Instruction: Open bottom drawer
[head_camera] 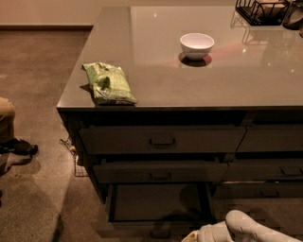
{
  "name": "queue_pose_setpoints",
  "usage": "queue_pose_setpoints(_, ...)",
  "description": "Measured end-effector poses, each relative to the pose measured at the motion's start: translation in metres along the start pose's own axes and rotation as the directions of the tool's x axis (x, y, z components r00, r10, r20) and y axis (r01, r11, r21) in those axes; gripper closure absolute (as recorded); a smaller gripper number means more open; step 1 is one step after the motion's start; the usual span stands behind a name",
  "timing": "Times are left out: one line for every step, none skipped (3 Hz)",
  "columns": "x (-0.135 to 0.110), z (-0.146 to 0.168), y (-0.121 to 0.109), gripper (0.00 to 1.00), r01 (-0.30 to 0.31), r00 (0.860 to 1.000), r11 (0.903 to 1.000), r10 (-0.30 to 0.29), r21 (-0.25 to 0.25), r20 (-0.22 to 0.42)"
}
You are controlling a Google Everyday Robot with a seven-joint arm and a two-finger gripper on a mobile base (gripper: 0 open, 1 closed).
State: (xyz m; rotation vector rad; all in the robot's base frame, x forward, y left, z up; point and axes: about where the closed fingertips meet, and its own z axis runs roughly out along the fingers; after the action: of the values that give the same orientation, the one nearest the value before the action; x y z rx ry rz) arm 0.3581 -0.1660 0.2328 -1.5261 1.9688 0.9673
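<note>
The bottom drawer (135, 230) is the lowest of three wide dark fronts in the left stack. It stands pulled out, with its dark inside (156, 202) showing. Its small bar handle (160, 234) sits at the centre of the front, near the frame's lower edge. My gripper (191, 236) is at the bottom edge, just right of that handle and partly cut off. My white arm (246, 228) comes in from the bottom right.
The top drawer (161, 140) and the middle drawer (158, 172) sit above, the middle one slightly ajar. The right-hand stack (270, 140) adjoins them. The counter (156, 56) holds a green bag (109, 84), a white bowl (197, 45) and a black wire rack (260, 10). A person's shoe (19, 147) is on the floor at left.
</note>
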Motion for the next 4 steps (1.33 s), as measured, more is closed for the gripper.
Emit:
queue_pose_setpoints(0.0, 0.002, 0.001, 0.61, 0.0, 1.0, 1.0, 0.0, -0.004, 0.002)
queue_pose_setpoints(-0.001, 0.004, 0.002, 0.37, 0.0, 1.0, 1.0, 0.0, -0.008, 0.004)
queue_pose_setpoints(-0.002, -0.003, -0.007, 0.15, 0.033, 0.999, 0.9994, -0.033, -0.012, 0.022)
queue_pose_setpoints(-0.001, -0.016, -0.026, 0.0, 0.062, 0.998, 0.998, -0.062, 0.012, 0.032)
